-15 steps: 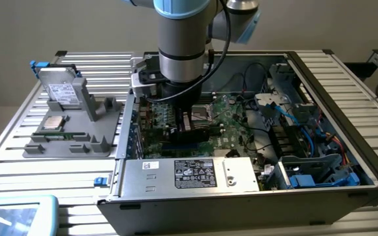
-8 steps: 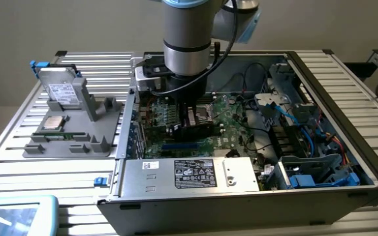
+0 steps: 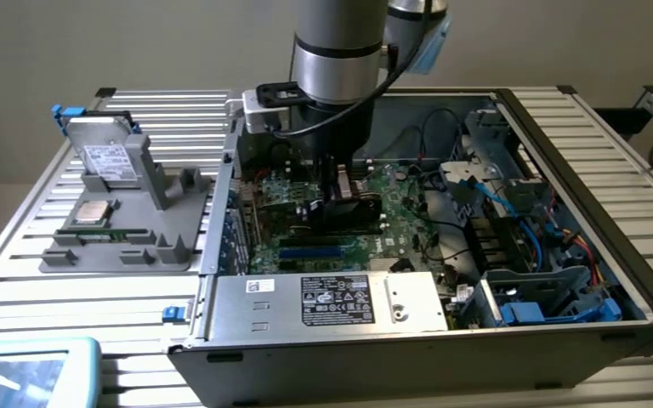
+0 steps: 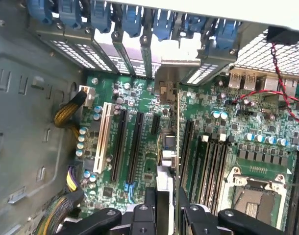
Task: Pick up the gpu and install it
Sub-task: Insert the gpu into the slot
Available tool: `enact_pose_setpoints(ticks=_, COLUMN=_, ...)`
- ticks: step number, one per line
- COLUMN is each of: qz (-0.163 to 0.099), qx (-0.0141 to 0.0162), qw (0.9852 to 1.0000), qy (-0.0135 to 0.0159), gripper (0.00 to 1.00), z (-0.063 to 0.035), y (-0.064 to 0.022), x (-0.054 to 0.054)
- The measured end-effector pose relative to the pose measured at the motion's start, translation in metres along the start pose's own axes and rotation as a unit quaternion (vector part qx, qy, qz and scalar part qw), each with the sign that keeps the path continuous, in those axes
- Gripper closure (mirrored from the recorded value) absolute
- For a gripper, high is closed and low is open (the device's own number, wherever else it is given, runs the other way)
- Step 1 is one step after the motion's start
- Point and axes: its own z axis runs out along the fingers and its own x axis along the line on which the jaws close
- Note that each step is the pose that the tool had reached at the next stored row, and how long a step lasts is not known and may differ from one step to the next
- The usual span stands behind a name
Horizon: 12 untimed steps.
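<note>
Down inside the open computer case, the robot arm reaches straight from above, its gripper low over the green motherboard. Between the black fingers stands the graphics card, pinched on edge; from the exterior view its black cooler shows just under the wrist, roughly at the middle of the board. In the wrist view the card appears as a thin upright edge running away from the fingers toward the row of rear slot covers with their blue latches. It stands over the board just beside the long black expansion slots and a white slot; whether its bottom edge is seated in a slot I cannot tell. On its other side lie the memory slots and the bare processor socket.

Yellow and black cable bundles curl along the grey case wall. At the near side of the case sits the silver power supply box with its black label, and blue drive brackets fill the corner at the exterior view's right. Outside the case, to the exterior view's left, a grey parts holder rests on the slatted table, carrying a hard drive leaning upright, a processor chip and a narrow memory stick.
</note>
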Motion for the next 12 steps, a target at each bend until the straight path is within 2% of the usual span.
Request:
enact_pose_setpoints(ticks=3, qz=0.004, qx=-0.0003, qw=1.0000, qy=0.0015, gripper=0.73, z=-0.0055, y=-0.0018, x=-0.0003)
enact_pose_setpoints(ticks=7, qz=0.005, qx=-0.0004, qw=1.0000, qy=0.0017, gripper=0.73, z=-0.0056, y=-0.0030, x=-0.0002)
enact_pose_setpoints(ticks=12, qz=0.027, qx=-0.0014, qw=0.9996, qy=0.0047, gripper=0.73, z=-0.0041, y=-0.0033, x=-0.0002)
